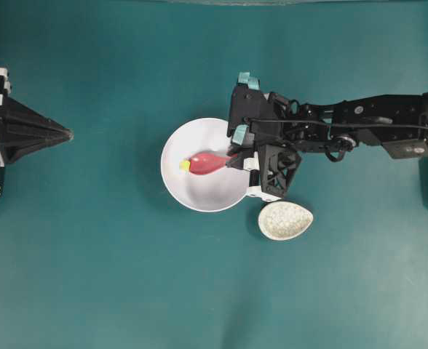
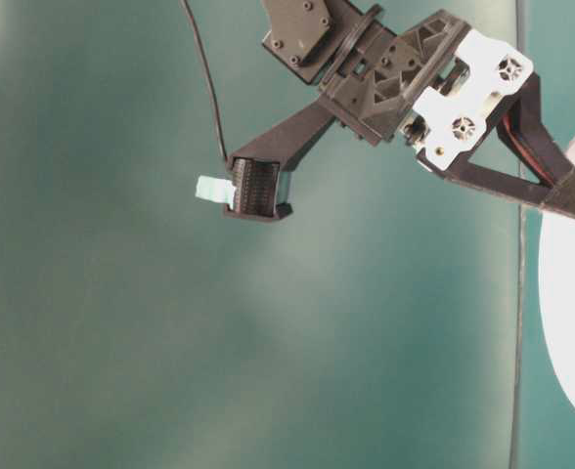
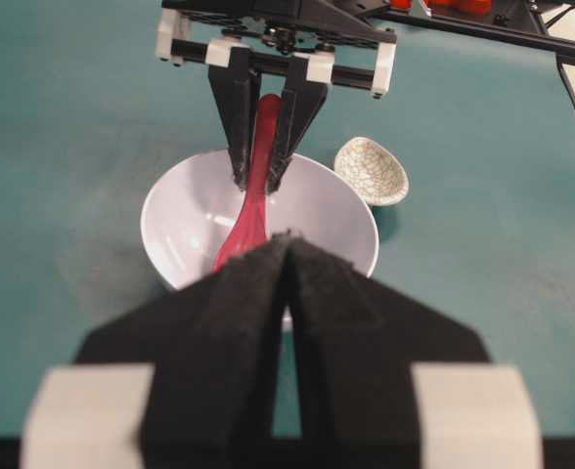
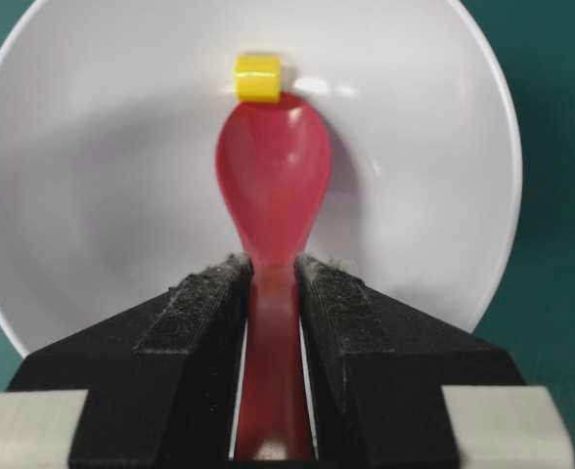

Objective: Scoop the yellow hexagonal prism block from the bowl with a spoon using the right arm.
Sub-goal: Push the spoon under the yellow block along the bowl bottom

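Clearly the right end effector [image 4: 273,283] is clamped on the handle of the pink-red soup spoon [image 4: 273,191], its two black fingers [image 4: 195,327] pressing the handle from either side in the right wrist view. That spoon reaches out from the fingers into the white bowl [image 4: 92,195], scoop facing up and holding nothing. At the far tip of the scoop sits the yellow hexagonal prism block [image 4: 257,78], touching or just beyond the spoon's edge on the bowl's inner surface; it is not inside the scoop.

From overhead, the right end effector [image 1: 237,158] hangs over the right rim of the bowl [image 1: 199,193], with the spoon [image 1: 207,163] pointing left across the bowl's middle and the block [image 1: 185,166] at its left tip. Behind it the right arm [image 1: 359,123] stretches away to the right edge of the scene. Just beside the bowl on its lower right lies a speckled beige spoon rest [image 1: 285,220], close to the rim; whether they touch cannot be told.

Well apart at the far left edge, the left end effector [image 1: 65,134] is drawn shut to a point with nothing between its fingers, which meet along one seam in the left wrist view [image 3: 289,293]. Everything stands on the teal counter [image 1: 112,276].
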